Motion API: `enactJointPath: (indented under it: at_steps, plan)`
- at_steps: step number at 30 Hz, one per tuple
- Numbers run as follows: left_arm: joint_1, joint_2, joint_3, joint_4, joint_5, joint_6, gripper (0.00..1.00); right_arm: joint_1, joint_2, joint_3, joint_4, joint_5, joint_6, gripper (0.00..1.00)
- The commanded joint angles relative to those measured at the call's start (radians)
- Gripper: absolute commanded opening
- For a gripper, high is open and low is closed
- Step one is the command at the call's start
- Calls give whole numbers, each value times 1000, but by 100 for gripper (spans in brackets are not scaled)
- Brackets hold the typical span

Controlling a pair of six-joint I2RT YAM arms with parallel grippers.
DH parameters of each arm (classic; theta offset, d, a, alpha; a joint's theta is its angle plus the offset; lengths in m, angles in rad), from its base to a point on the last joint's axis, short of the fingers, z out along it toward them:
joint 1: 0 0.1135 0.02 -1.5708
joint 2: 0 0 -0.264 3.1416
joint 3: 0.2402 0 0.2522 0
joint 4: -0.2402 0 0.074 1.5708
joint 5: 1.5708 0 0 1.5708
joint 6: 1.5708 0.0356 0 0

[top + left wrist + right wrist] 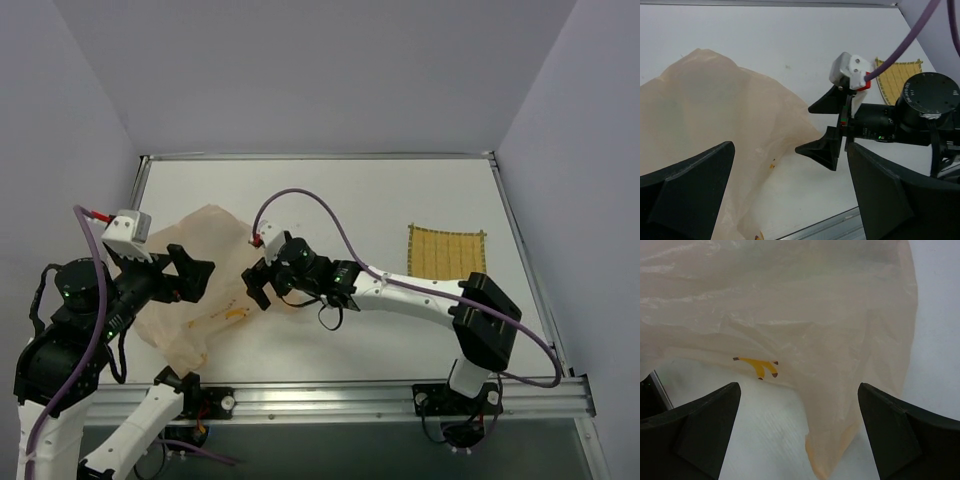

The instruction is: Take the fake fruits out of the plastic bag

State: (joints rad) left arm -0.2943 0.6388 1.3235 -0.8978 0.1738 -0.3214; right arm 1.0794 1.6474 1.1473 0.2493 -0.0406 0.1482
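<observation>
The peach-beige plastic bag (205, 290) with banana prints lies crumpled at the left of the table between the two grippers. No fake fruits show in any view. My left gripper (195, 272) is open at the bag's left side; in the left wrist view (790, 165) its jaws straddle the bag's (705, 125) edge without touching it. My right gripper (262, 283) is open at the bag's right edge. In the right wrist view (799, 390) a hanging corner of the bag (790, 315) lies between the spread jaws, near a banana print (757, 365).
A yellow woven mat (446, 251) lies flat at the right of the table, also showing in the left wrist view (900, 80). The right gripper (805, 127) shows in the left wrist view. A metal rail (330, 395) runs along the near edge.
</observation>
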Motion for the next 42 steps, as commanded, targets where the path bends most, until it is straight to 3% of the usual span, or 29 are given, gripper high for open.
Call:
enactJointPath:
  at_steps: [1, 8, 11, 12, 14, 24, 30, 34, 38, 42]
  plan:
    - [3, 35, -4, -43, 58, 13, 94, 7, 76, 89, 27, -56, -50, 100]
    - [3, 53, -26, -67, 36, -1, 97, 5, 204, 181, 2, 123, -137, 95]
    - [3, 48, -30, -84, 17, 5, 98, -2, 226, 187, 4, 201, -182, 64]
    - [4, 53, -35, -87, 15, 7, 98, -7, 226, 190, 4, 214, -183, 31]
    - [3, 59, -55, -92, 18, 8, 98, -29, 209, 193, 8, 231, -168, 2]
    - [1, 125, -185, 39, 176, -2, 98, -153, 82, 170, 18, 314, -70, 0]
    - [-22, 191, -240, 117, 150, -15, 97, -191, 63, 177, 16, 286, -75, 0]
    - [-181, 242, -253, 143, -23, -44, 95, -202, 68, 190, 15, 283, -75, 0]
    - [-394, 315, -264, 146, -317, -88, 95, -216, 72, 198, 15, 257, -62, 0]
    - [-531, 381, -288, 126, -513, -128, 94, -236, 68, 193, 11, 229, -52, 0]
